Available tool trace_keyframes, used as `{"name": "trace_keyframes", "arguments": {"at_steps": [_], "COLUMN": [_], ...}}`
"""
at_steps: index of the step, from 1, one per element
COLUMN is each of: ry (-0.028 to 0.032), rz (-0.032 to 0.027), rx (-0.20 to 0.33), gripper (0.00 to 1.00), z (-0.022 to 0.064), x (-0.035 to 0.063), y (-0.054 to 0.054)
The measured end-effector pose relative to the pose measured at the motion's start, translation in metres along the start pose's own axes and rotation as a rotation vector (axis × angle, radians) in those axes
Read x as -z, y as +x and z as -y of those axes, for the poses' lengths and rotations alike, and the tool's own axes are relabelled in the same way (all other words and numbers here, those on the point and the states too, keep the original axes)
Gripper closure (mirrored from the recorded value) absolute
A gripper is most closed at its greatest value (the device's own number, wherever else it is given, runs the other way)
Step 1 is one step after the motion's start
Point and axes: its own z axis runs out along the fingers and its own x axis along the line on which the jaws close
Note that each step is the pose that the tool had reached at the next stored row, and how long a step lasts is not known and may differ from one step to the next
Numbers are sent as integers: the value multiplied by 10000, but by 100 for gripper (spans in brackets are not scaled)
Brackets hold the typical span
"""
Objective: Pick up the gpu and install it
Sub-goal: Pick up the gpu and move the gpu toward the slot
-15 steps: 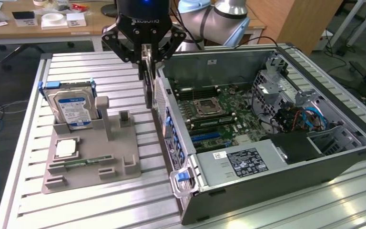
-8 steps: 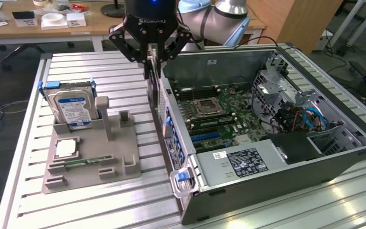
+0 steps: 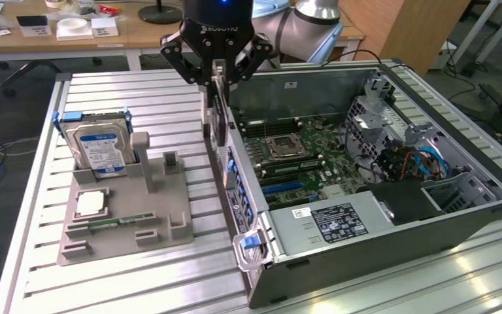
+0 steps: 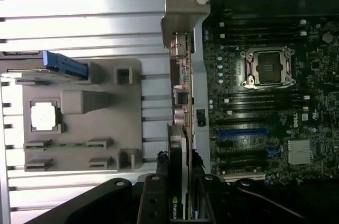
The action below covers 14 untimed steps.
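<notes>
The black 2-finger gripper [image 3: 219, 77] is clenched on the flat black gpu [image 3: 219, 121], which hangs edgewise over the rear wall of the open grey metal computer case [image 3: 391, 239]. If misaligned, it could strike that wall or jam short of its slot.

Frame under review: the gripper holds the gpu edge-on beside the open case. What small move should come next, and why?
Probably a short sideways shift toward the motherboard before any descent. The gripper is shut on the gpu, which hangs about over the case's rear wall, while the blue slot lies further in.
</notes>
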Motion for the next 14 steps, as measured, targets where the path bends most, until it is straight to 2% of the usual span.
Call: {"name": "trace_keyframes", "arguments": {"at_steps": [14], "ry": [-21], "rz": [-2], "rx": [0], "gripper": [73], "z": [-15], "x": [-6], "y": [-205]}}
